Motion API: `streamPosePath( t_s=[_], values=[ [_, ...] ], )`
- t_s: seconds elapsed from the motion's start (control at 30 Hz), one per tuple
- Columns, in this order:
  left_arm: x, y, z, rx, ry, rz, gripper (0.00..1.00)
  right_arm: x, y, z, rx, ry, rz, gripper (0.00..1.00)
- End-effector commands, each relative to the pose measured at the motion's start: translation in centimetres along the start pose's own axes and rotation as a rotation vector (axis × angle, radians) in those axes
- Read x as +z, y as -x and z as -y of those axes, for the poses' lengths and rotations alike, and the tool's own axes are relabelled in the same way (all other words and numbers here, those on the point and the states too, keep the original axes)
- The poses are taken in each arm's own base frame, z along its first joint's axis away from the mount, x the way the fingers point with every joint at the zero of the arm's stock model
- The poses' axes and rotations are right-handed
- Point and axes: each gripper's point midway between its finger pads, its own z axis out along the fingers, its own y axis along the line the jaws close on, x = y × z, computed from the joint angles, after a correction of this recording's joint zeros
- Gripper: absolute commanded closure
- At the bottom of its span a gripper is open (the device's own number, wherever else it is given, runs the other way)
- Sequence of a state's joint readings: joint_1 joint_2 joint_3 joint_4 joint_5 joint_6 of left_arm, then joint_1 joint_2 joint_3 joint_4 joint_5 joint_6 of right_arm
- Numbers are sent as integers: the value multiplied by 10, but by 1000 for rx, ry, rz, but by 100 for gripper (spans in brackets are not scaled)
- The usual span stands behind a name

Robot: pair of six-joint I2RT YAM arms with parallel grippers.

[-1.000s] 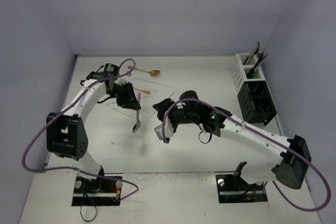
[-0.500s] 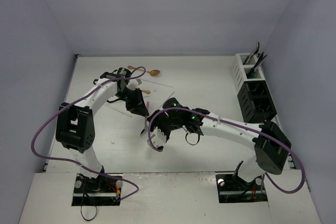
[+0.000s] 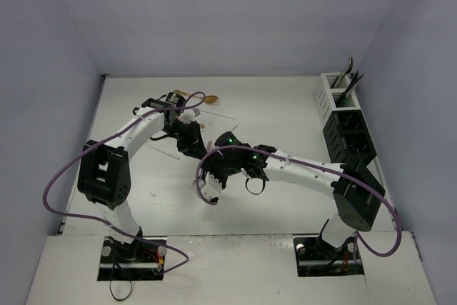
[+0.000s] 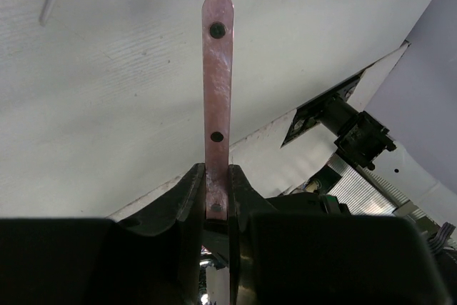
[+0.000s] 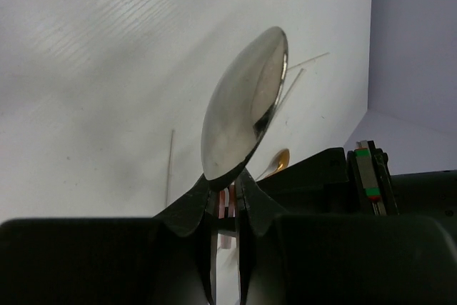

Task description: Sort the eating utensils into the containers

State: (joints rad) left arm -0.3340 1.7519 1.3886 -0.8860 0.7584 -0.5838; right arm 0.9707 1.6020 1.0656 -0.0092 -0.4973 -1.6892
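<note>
Pink-handled silver spoon [image 4: 217, 91] hangs above the middle of the surface [image 3: 285, 119]. The left tool [image 4: 216, 194] pinches its handle and the right tool [image 5: 225, 187] pinches its neck. This is likely a handover, since the containers [image 3: 348, 139] stand far right.
</note>
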Motion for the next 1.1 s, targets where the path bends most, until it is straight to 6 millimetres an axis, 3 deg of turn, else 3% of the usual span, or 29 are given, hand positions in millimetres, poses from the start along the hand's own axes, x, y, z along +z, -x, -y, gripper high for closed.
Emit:
streamPosePath(
  t_s=[0.0, 0.17, 0.2, 0.23, 0.33, 0.47, 0.53, 0.57, 0.6, 0.67, 0.73, 0.8, 0.93, 1.07],
  values=[
    [-17, -3, 25, 39, -63, 22, 96, -8, 9, 36, -51, -86, 20, 99],
    [-23, 2, 26, 69, -55, 58, 44, -15, 13, 39, -41, -103, 29, 100],
    [-28, 7, 24, 68, -52, 79, 29, -20, 16, 43, -42, -117, 29, 100],
    [-34, 13, 23, 66, -45, 108, 21, -25, 19, 47, -37, -129, 32, 100],
    [-61, 42, 23, 63, -42, 219, 15, -41, 30, 57, -9, -171, 39, 100],
    [-117, 91, 9, 16, -23, 420, 15, -69, 42, 75, 76, -251, 44, 100],
    [-159, 119, -8, 35, 37, 587, 15, -92, 37, 94, 249, -331, 21, 100],
    [-178, 128, -14, 76, 91, 680, 15, -107, 26, 104, 406, -390, 4, 100],
    [-186, 131, -21, 113, 142, 723, 15, -123, 7, 109, 513, -446, -26, 100],
    [-193, 129, -22, 149, 162, 768, 15, -144, -8, 118, 712, -545, -29, 100],
    [-207, 122, -20, 228, 137, 836, 15, -197, -68, 116, 1046, -758, -90, 100],
    [-203, 119, -17, 290, 106, 866, 15, -246, -107, 111, 1182, -945, -160, 100],
    [-198, 118, -16, 370, 81, 909, 15, -337, -157, 82, 1444, -1303, -235, 100],
    [-191, 117, -19, 394, 71, 929, 15, -419, -188, 34, 1537, -1623, -369, 100]
  ],
)
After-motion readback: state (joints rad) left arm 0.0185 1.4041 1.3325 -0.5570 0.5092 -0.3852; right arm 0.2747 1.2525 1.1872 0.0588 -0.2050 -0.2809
